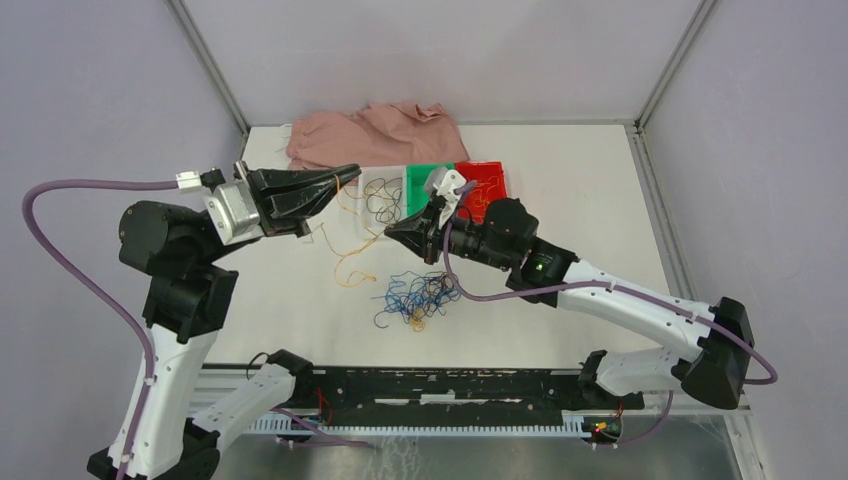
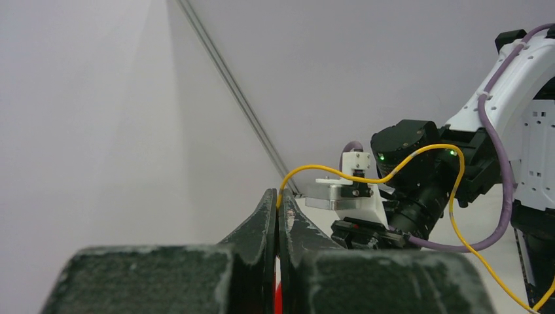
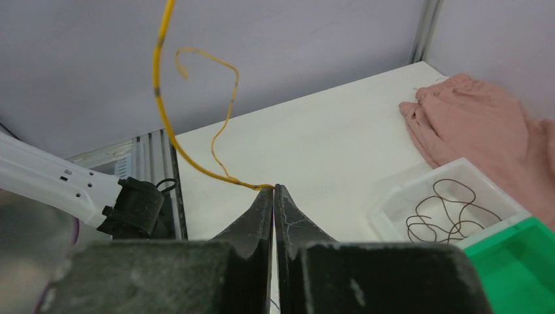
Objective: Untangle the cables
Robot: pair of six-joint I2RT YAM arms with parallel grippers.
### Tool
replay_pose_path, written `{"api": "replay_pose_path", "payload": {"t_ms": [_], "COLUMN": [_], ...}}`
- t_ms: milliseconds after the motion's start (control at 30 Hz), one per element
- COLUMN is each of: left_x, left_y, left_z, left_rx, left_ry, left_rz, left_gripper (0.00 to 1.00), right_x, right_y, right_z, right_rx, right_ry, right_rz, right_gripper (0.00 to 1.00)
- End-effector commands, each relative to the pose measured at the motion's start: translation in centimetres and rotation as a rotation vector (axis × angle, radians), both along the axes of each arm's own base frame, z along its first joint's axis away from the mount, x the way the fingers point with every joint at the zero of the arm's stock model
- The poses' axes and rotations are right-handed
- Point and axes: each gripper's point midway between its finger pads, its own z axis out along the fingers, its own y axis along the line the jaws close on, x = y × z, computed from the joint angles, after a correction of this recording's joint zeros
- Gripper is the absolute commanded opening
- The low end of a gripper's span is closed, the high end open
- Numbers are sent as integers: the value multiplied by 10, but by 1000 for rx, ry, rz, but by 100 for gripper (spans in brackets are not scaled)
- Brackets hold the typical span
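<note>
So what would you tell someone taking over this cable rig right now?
Left gripper: jaws shut on a yellow cable, held up in the air.
Right gripper: jaws shut on a yellow cable as well; I cannot tell whether it is the same strand.
Done: brown cables lie in the clear bin.
Left: the blue tangle, with some yellow mixed in, sits on the table in front of the arms, not yet separated. A yellow strand hangs beside it from the right gripper.
</note>
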Motion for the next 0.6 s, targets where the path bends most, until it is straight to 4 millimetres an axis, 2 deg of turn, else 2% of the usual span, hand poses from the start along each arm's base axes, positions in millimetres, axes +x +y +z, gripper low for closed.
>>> {"api": "replay_pose_path", "payload": {"t_ms": [0,167,333,433,500,567], "left_x": [-2,8,12,14,18,26], "left_y": [-1,-2,-4,-5,-6,-7], "left_z": [-18,-48,-47,-48,-56,-73], "left_rx": [21,56,55,58,76,119], "left_ry": [33,84,88,91,99,109], "left_rz": [-7,15,12,15,20,36], "left_gripper": [3,3,3,3,3,4], "right_x": [-2,0,-5,-9,-9,-7], "right_y": [-8,-25,-31,-32,-33,-36], "right_z": [44,44,31,32,36,45], "right_rx": [112,158,144,162,186,226], "right_ry": [-44,-18,-1,12,31,46], "right_rz": [-1,-44,-36,-21,-22,-28], "right_gripper": [0,0,1,0,0,0]}}
